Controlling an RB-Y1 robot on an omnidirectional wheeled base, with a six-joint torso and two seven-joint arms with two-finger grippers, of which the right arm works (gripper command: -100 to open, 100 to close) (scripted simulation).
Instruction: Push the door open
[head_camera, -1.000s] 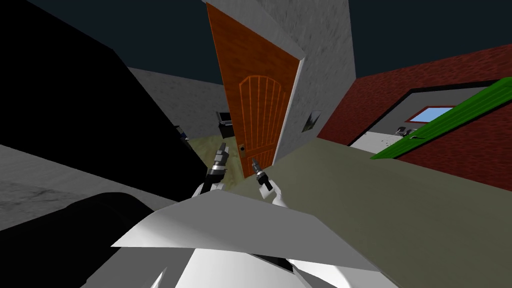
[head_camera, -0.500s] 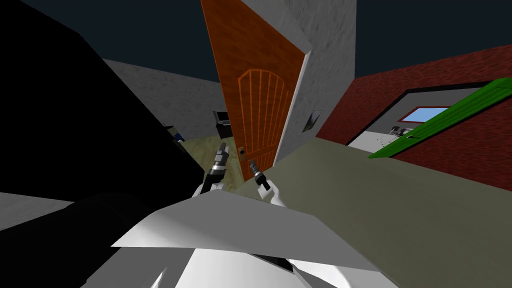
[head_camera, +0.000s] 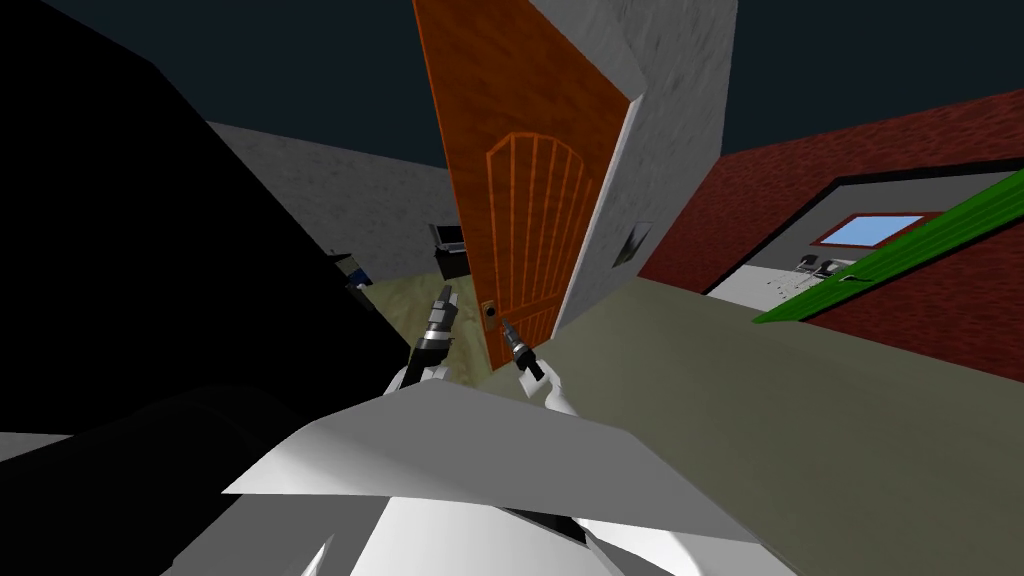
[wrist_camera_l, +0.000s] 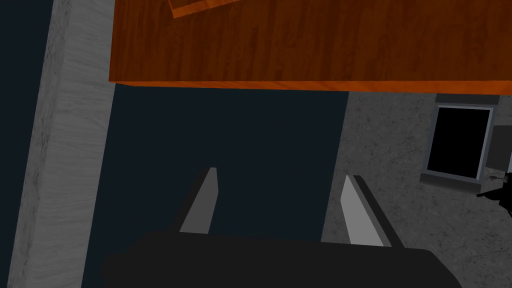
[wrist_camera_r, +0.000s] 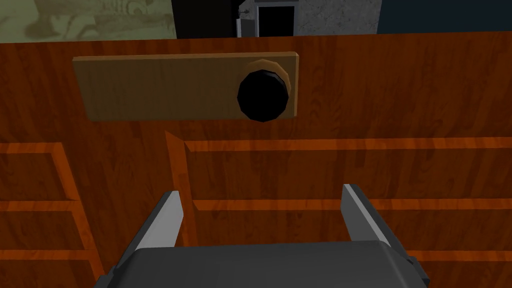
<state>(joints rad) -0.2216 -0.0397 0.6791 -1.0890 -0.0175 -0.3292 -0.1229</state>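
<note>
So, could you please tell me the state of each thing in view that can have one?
Orange door: partly open, with a room showing past its free edge.
Door knob: dark, not gripped.
Left tool: open, holding nothing, past the door's edge.
Right tool: open, holding nothing, facing the door panel near the knob; contact cannot be told.
Green door: open, swung out from its doorway.

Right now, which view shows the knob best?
Right wrist view: the black knob sits large on its tan plate, just beyond the open right gripper. Head view has it as a tiny dark dot on the door. Left wrist view catches the door's plain wood edge.
</note>
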